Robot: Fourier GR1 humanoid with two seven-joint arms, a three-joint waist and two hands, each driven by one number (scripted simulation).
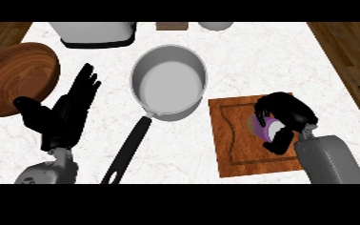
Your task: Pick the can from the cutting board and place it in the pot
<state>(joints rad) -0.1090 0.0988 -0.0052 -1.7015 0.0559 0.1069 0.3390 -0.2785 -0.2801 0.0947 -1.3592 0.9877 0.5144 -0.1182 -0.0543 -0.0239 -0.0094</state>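
Down at the lower right of the head view, my right hand [285, 117] has its fingers curled round the purple can [262, 126], which sits on the cutting board [235, 162]. Left hand [67, 109] rests open at the left, fingers up. Pot [169, 83] is at centre, so I'd lift straight up first, then carry left over the rim before letting go

Non-task stuff I see: round wooden plate [25, 78] at 9 o'clock, half cut by the edge. Grey-white appliance [95, 32] at 11 o'clock. Small brown block [172, 26] at 12, pale rounded object [215, 25] just right of it. All on white marble counter [267, 57].
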